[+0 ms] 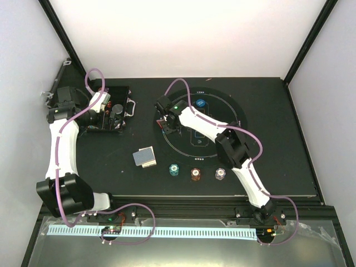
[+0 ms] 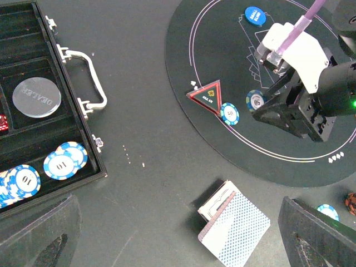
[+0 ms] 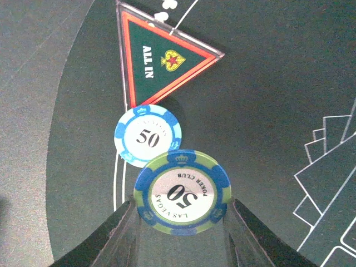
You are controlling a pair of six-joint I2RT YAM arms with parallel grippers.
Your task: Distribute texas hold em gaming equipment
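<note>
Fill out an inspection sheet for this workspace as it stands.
Surface: black table carrying a round black mat with white lines.
Job's things: card deck off the mat; three stacks of chips in a row by its near edge; blue button, all-in triangle and light-blue 50 chip on the mat.
Clutter: open black case far left, holding chips marked 10 and a silver dealer button.
Grippers: left gripper open, empty; right gripper, fingers closed on a blue-green 50 chip.
Cables: purple cables looping off both arms.
Surroundings: white walls, black frame posts.
</note>
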